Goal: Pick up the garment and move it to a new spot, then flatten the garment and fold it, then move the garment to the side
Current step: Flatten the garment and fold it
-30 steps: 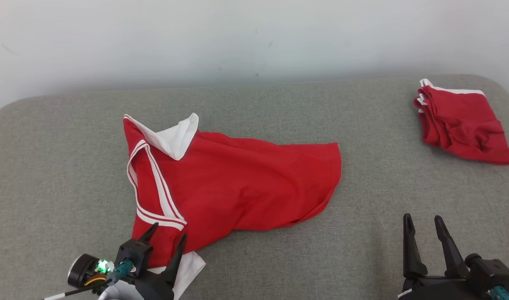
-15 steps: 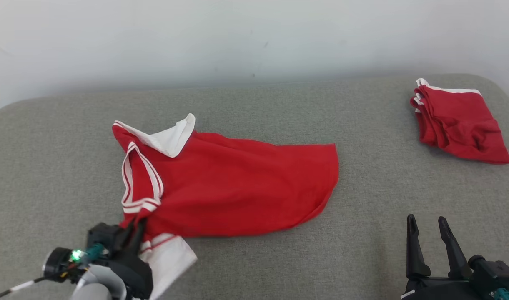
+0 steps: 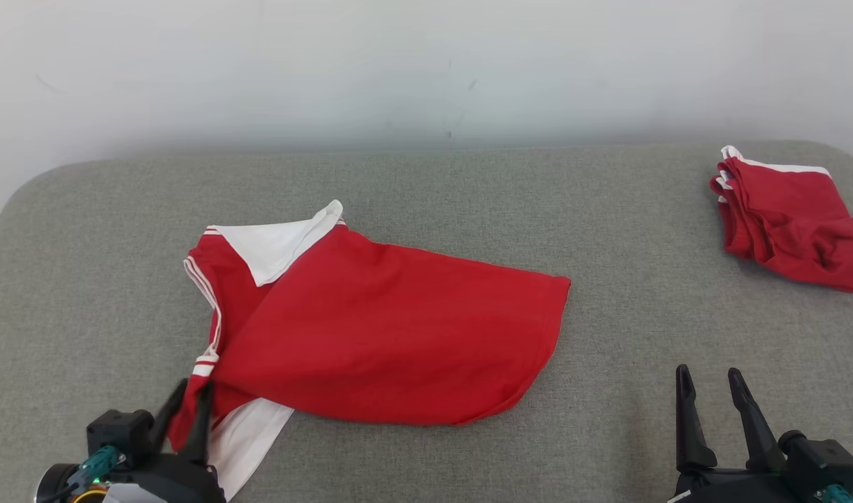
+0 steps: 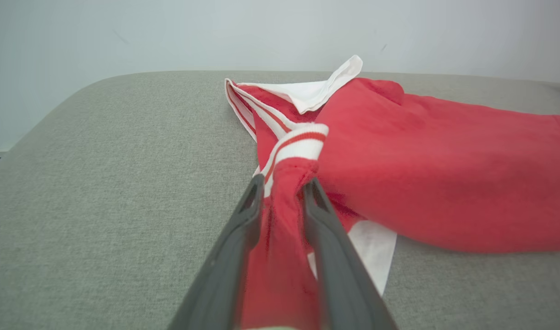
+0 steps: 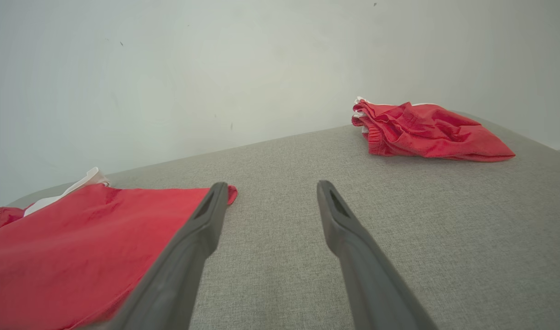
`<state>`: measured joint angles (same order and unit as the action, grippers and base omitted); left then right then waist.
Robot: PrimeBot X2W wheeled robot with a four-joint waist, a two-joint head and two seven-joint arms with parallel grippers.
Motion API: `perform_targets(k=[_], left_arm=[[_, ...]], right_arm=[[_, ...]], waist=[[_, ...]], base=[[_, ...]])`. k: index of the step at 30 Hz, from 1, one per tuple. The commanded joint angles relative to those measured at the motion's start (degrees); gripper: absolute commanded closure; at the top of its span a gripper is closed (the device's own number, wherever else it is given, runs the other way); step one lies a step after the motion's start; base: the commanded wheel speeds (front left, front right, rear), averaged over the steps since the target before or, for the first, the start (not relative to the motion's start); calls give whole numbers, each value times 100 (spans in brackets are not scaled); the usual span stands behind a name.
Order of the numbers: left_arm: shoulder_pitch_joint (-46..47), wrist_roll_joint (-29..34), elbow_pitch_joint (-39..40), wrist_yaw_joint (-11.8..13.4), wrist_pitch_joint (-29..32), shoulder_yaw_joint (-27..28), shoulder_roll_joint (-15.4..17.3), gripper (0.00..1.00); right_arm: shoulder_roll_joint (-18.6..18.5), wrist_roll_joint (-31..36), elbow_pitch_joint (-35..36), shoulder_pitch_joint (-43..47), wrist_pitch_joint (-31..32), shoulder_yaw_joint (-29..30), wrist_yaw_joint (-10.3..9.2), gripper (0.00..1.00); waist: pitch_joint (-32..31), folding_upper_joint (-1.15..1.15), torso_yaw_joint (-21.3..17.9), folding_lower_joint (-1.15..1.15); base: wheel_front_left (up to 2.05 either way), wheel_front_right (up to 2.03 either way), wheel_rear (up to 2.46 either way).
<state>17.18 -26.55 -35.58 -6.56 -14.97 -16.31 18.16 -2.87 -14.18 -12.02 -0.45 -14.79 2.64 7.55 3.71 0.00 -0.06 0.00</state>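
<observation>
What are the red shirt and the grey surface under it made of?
Red shirt: soft matte cloth, perhaps cotton or polyester; it drapes and bunches. Grey surface: matte woven upholstery, by its fine flecked weave; possibly padded.

A folded red pile [image 3: 793, 220] is lying on the far right corner of the grey cushion [image 3: 468, 188]. White edges are peeking out of the pile. A white wall [image 3: 328, 63] is standing behind the cushion.

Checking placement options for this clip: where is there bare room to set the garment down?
Bare cushion between the red shirt and the folded red garment, and left of the shirt. Crowded front left, where the left gripper's fingers clamp the shirt.
</observation>
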Motion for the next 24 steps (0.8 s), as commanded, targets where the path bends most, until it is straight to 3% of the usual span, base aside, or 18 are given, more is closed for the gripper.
perform_targets(k=[1, 13, 24], left_arm=[[-95, 84, 45, 13, -30, 82, -49, 0], [-675, 468, 1264, 90, -26, 1021, -248, 0], [-1625, 1173, 3094, 87, -25, 1812, -785, 0]], right_arm=[[-2, 6, 4, -12, 0, 4, -15, 0], [-1, -32, 20, 143, 20, 99, -15, 0], [-2, -98, -9, 246, 3, 37, -15, 0]], waist=[[-13, 0, 0, 0], [-199, 0, 84, 0], [-376, 0, 129, 0]], base=[[0, 0, 0], [0, 0, 0], [0, 0, 0]])
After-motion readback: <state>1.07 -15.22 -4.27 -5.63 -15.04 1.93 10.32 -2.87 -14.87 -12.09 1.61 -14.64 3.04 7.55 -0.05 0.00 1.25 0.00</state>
